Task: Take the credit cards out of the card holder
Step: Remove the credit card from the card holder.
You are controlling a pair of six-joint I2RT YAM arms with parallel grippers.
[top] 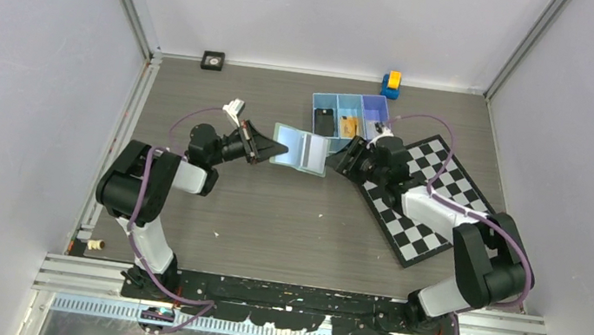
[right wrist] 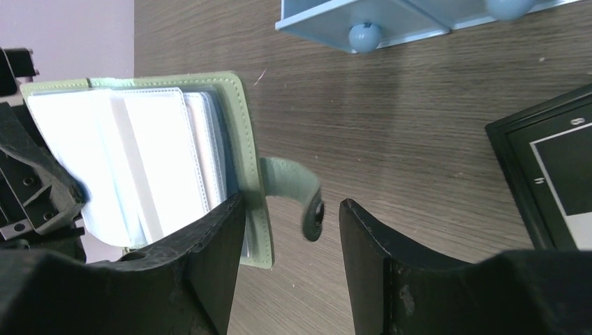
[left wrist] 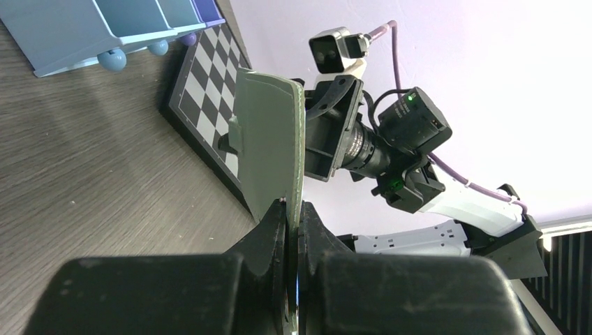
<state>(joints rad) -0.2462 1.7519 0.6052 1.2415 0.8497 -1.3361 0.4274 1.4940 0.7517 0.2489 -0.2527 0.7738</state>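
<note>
- Top view: the card holder (top: 300, 150) is spread open over the table (top: 285, 227). The left gripper (top: 264, 147) is at its 9 o'clock and the right gripper (top: 336, 162) at its 3 o'clock. A black card (top: 325, 122) and a gold-orange card (top: 349, 127) lie in the blue tray (top: 372, 106) at 1 o'clock.
- Left wrist: the left gripper is clenched on the holder's green edge.
- Right wrist: the right gripper's jaws stand apart with the holder's tab (right wrist: 293, 185) between them. The 9 o'clock finger touches the cover.

Overhead view; 2 close wrist views sharing card holder (left wrist: 269, 139)
</note>
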